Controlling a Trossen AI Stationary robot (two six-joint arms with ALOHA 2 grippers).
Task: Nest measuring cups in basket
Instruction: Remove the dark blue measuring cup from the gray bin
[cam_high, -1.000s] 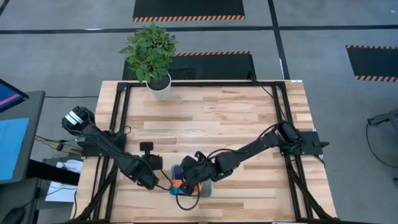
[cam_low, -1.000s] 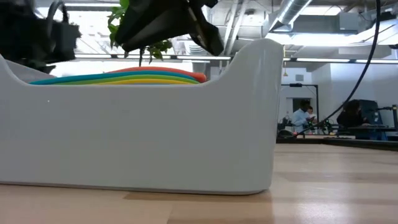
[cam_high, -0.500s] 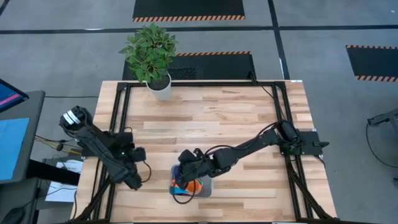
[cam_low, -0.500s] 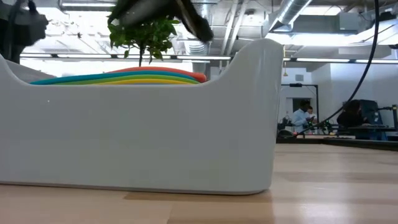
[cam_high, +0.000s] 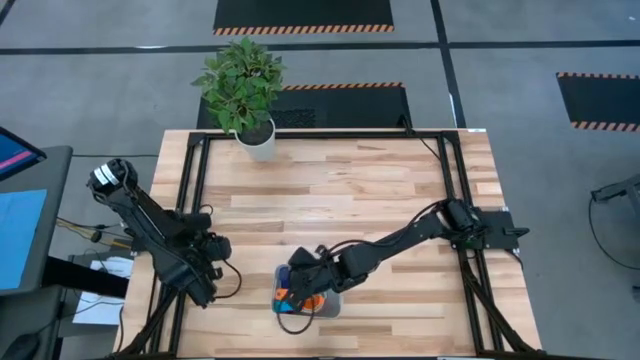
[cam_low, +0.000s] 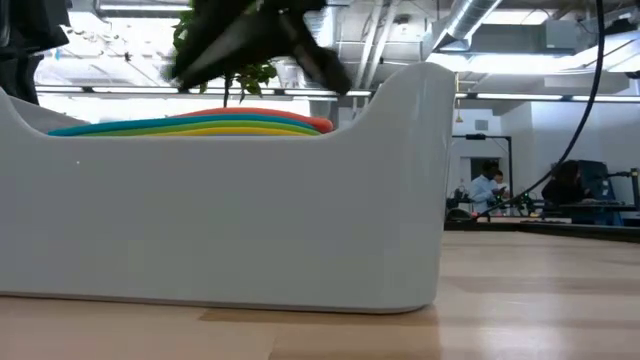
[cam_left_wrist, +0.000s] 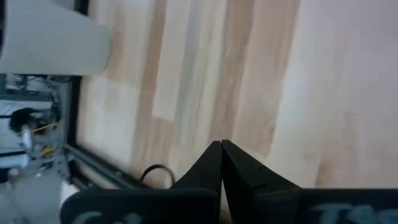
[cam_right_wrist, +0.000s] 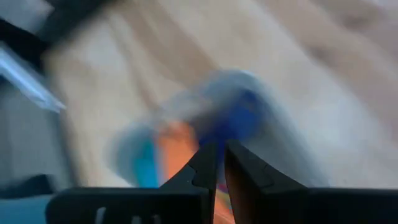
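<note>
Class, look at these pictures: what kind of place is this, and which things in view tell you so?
Probably a robotics lab or workshop. A pale wooden table in a black metal frame stands on grey concrete floor marked with black and orange hazard-striped mats, and the low view shows exposed silver ceiling ducts and people at benches.

Both arms are showing as dark, near-black jointed links. The left arm (cam_high: 150, 230) is carrying a black, rounded joint housing with white bands at its upper end, and black cables are looping loosely off it near the bench's left edge. The right arm (cam_high: 400, 242) is running as a slim black link from a blocky black base at the bench's right edge, thickening into bulkier housings farther along. The left gripper (cam_left_wrist: 221, 148) is showing two matte black, wedge-shaped fingers tapering to thin tips, with a black body bearing faint pale lettering. The right gripper (cam_right_wrist: 216, 149) is looking alike: two black tapered fingers and similar pale marks on its body.
</note>
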